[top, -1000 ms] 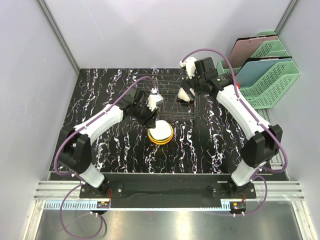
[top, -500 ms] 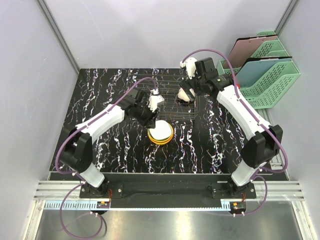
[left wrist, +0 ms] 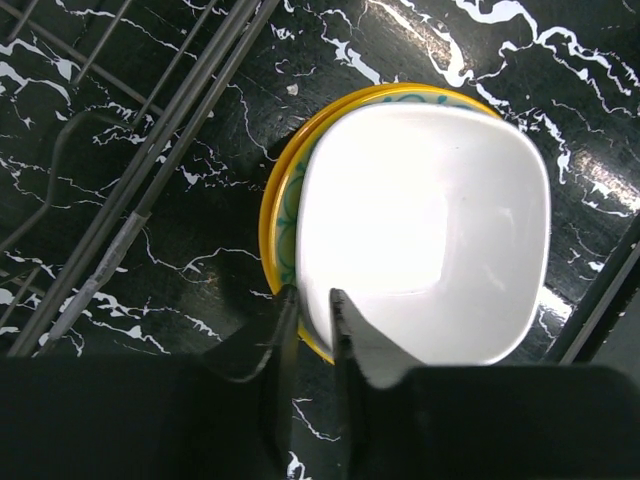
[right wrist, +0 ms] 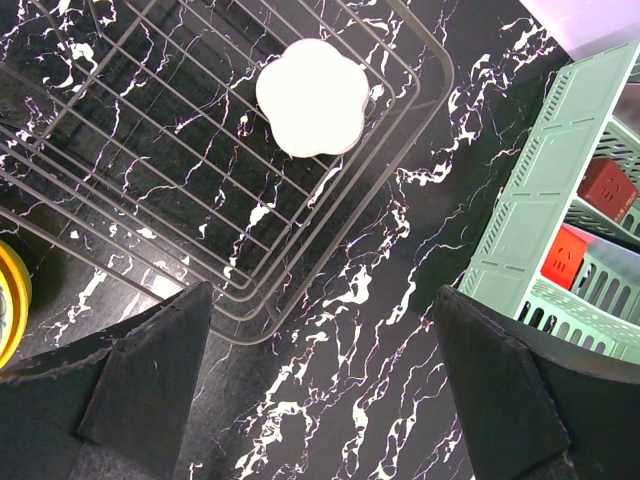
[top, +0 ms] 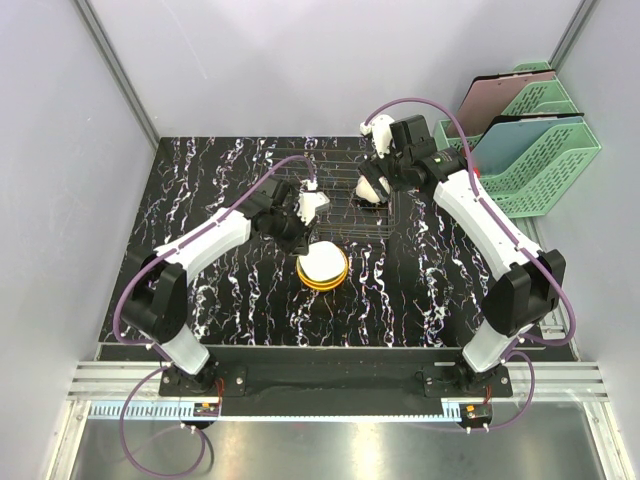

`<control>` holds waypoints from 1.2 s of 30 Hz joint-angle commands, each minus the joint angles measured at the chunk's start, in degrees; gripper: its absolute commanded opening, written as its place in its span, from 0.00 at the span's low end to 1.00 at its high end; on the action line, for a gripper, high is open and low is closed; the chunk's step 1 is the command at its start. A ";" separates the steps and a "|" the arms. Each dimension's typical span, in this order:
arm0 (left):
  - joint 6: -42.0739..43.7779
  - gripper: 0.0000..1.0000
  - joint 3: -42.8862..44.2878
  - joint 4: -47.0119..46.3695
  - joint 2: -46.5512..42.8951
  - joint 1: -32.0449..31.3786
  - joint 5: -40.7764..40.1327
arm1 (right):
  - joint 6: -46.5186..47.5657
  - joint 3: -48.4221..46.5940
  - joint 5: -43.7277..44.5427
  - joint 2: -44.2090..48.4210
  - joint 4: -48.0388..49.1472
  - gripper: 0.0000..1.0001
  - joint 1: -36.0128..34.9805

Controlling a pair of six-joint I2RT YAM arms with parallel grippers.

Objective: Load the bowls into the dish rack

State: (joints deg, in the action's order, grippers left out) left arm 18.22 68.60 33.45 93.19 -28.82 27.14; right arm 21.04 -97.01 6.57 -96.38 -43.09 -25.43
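Observation:
A white bowl (left wrist: 425, 230) lies on top of a stack with a yellow bowl (left wrist: 275, 215) and an orange one beneath it (top: 322, 281), on the table just in front of the dish rack (top: 340, 208). My left gripper (left wrist: 310, 296) is shut on the white bowl's near rim, one finger inside and one outside; in the top view it (top: 306, 238) is at the stack's back left. My right gripper (right wrist: 322, 292) is open and empty above the rack's right end (right wrist: 150, 130). A white flower-shaped bowl (right wrist: 308, 97) lies upside down in the rack. The lime green bowl is out of view.
Green mesh file trays (top: 540, 160) stand at the table's back right corner, close to my right arm; they also show in the right wrist view (right wrist: 560, 200) with red blocks inside. The rack's front wire (left wrist: 170, 130) runs just behind the stack.
The left gripper has closed at the white bowl's rim. The right arm and the bowl in the rack have not visibly moved.

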 commanded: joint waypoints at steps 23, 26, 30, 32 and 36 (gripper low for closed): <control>0.33 0.00 7.43 3.37 -1.69 -0.54 4.50 | -1.61 0.24 -2.08 0.31 1.17 1.00 0.38; -0.02 0.00 7.87 3.46 -3.09 -0.36 5.73 | -3.19 -0.10 -6.20 0.49 0.12 1.00 0.47; 0.15 0.00 8.74 2.94 -5.12 0.34 6.26 | -7.84 -1.77 -19.27 -0.56 -3.75 1.00 0.91; 0.15 0.00 9.18 2.76 -5.47 0.78 6.00 | -9.43 -2.39 -23.86 -1.44 -5.06 1.00 1.35; 0.06 0.00 10.94 1.97 -6.61 1.83 5.56 | -12.15 -3.09 -37.28 -3.20 -7.35 1.00 1.53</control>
State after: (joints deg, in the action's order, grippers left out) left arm 18.24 75.59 37.76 90.13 -28.16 30.83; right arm 13.26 -97.32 -14.26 -97.80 -47.05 -24.32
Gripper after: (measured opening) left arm 0.024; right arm 0.994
